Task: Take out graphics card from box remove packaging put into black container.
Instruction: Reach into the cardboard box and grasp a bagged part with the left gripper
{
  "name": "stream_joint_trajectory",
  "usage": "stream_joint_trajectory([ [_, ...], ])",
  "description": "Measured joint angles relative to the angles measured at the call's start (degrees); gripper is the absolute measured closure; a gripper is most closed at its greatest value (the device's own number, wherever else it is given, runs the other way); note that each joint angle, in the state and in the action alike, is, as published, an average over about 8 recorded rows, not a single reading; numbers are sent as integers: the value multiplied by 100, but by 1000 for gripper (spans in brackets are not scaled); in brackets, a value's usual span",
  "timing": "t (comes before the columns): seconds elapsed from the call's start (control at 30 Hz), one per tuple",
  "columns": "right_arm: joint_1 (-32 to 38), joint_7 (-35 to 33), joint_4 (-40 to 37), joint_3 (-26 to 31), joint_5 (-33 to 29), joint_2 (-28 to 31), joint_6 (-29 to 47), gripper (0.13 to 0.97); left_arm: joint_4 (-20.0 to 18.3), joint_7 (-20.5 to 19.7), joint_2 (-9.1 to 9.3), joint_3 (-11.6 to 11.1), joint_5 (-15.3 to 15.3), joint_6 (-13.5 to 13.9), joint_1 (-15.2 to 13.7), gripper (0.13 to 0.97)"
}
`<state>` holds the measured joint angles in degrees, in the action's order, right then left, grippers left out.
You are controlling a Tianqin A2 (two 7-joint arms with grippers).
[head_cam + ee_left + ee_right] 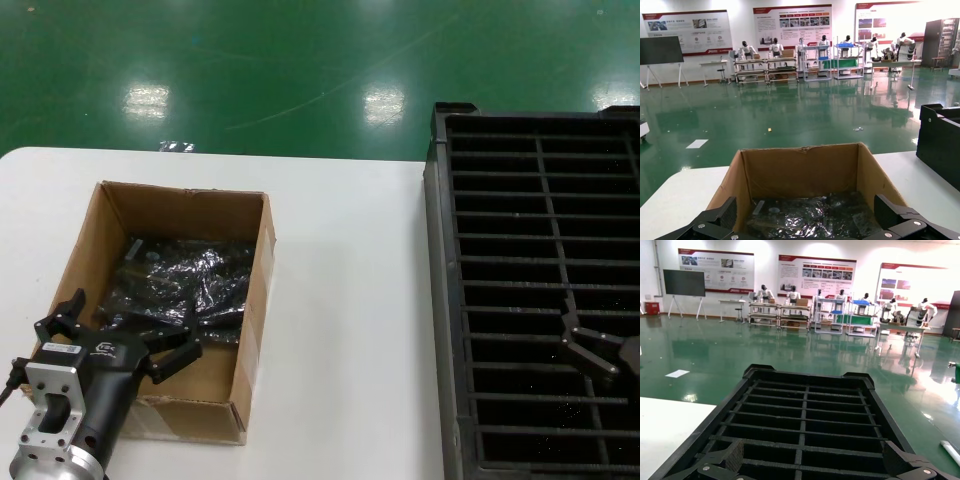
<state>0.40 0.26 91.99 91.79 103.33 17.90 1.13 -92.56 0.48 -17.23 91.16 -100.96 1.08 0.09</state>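
Observation:
The brown cardboard box [255,300] stands on the white table's left half. A crinkly, shiny dark-grey packaging bag [185,285] lies on its floor; the graphics card is not separately visible under the plastic. My left gripper [130,325] hangs open over the box's near end, just above the bag and touching nothing. In the left wrist view the left gripper [807,222] straddles the bag [815,215] between the box walls [800,170]. My right gripper [573,338] hovers open and empty over the black container [500,250]. The right wrist view shows the right gripper [812,460] above the container's ribbed slots [805,405].
Bare white table [350,330] lies between the box and the container, and the container's corner [940,142] shows in the left wrist view. Beyond the table's far edge is green floor [300,70]. The container's slots hold nothing visible.

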Motion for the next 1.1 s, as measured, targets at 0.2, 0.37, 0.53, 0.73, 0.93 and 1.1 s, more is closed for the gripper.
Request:
stream_joint_trajectory([
  [0.2,0,0,0,0,0,0,0,129,0,0,0,0,0,0,0,132],
  [0.37,0,0,0,0,0,0,0,129,-5,21,-8,-4,18,13,0,132],
  [0.53,0,0,0,0,0,0,0,129,-35,32,-263,90,53,40,-44,132],
  [0.73,0,0,0,0,0,0,0,129,-39,-205,-1160,440,163,220,-338,132],
  [0.93,0,0,0,0,0,0,0,129,355,-246,-2088,814,671,964,-984,132],
  [1.1,0,0,0,0,0,0,0,129,1088,333,-2530,1215,1113,1829,-1709,132],
])
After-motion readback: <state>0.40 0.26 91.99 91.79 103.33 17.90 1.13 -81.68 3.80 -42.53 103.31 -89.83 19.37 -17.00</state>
